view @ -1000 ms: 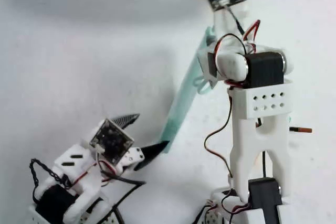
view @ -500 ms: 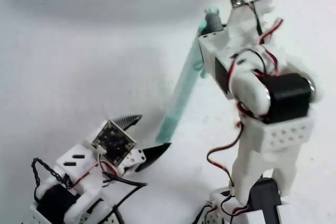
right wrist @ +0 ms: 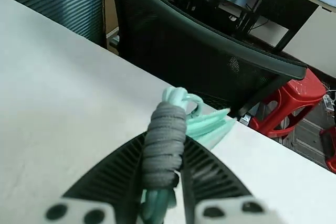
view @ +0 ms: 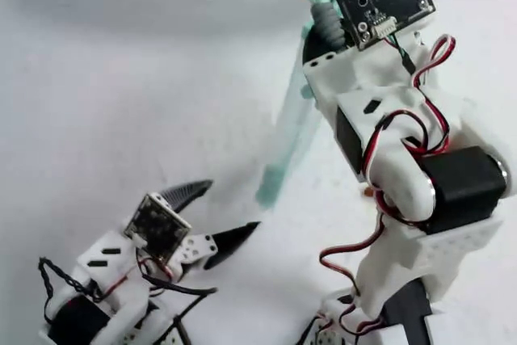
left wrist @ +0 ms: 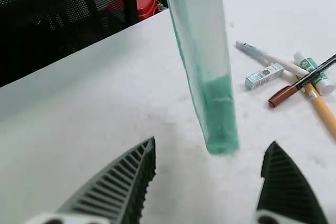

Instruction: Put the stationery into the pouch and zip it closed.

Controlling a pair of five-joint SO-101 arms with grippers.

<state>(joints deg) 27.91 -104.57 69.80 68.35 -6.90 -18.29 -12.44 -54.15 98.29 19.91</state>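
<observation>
Stationery [left wrist: 286, 85] is lying on the table [left wrist: 105, 103] with nothing packed yet, while the right gripper [right wrist: 160, 182] is pinching the pouch [view: 289, 131] by its top and the left gripper [left wrist: 212, 141] is hovering spread beside its foot

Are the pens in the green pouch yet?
Out. The pens lie on the table beside the pouch, which hangs from the right gripper.

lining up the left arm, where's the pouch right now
In the high view the pouch hangs slanted from the right gripper, shut on its top end near the far edge of the table; its lower end sits ahead of the open left gripper.
</observation>
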